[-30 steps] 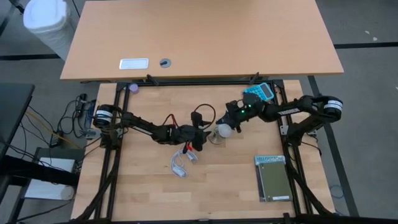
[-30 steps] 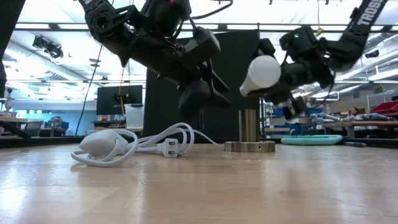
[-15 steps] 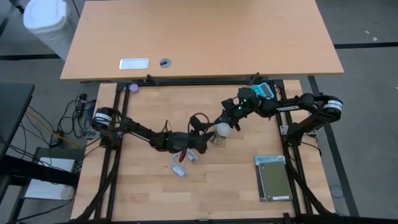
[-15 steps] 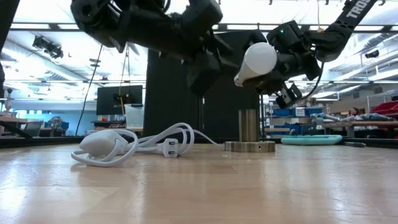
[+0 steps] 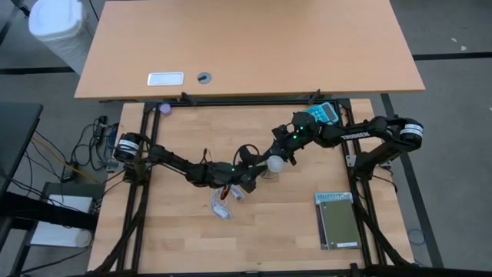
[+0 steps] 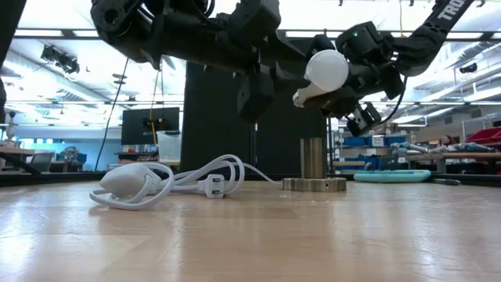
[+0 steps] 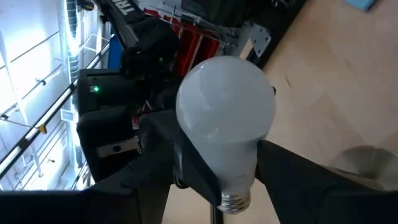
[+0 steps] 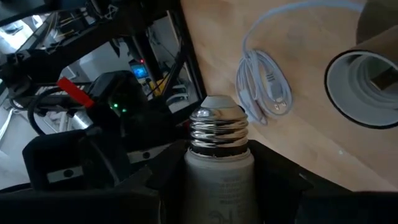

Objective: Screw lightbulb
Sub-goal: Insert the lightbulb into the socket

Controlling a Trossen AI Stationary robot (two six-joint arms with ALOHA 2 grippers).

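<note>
The white lightbulb (image 6: pixel 326 69) is in the air above the grey socket post (image 6: pixel 314 160), held by my right gripper (image 8: pixel 219 169). Its silvery screw base (image 8: pixel 217 127) points away from the right gripper, toward my left arm. My left gripper (image 7: pixel 221 183) is open at bulb height. Its two fingers stand on either side of the bulb's neck (image 7: pixel 227 168), with the base (image 7: pixel 233 202) between them. In the high view the bulb (image 5: pixel 275 163) is next to the socket (image 5: pixel 264 172). My right gripper pinches the bulb's white neck (image 8: pixel 217 177) between its two fingers, just behind the screw base. The fingers lie along the bulb and slant down from the table's right. The bulb is lifted clear and tilted, globe up. My left gripper: I cannot tell whether its fingers touch the neck.
A coiled white cable with a plug (image 6: pixel 156 182) lies left of the socket, in the high view (image 5: pixel 223 201) near the left gripper. A teal calculator (image 5: pixel 321 114) lies at the far right. A grey book (image 5: pixel 337 220) lies at the near right.
My left gripper has risen from beside the socket to bulb height and now stands at the bulb's base end. My right gripper has lifted the bulb a little higher above the socket, and the globe has tipped slightly upward.
</note>
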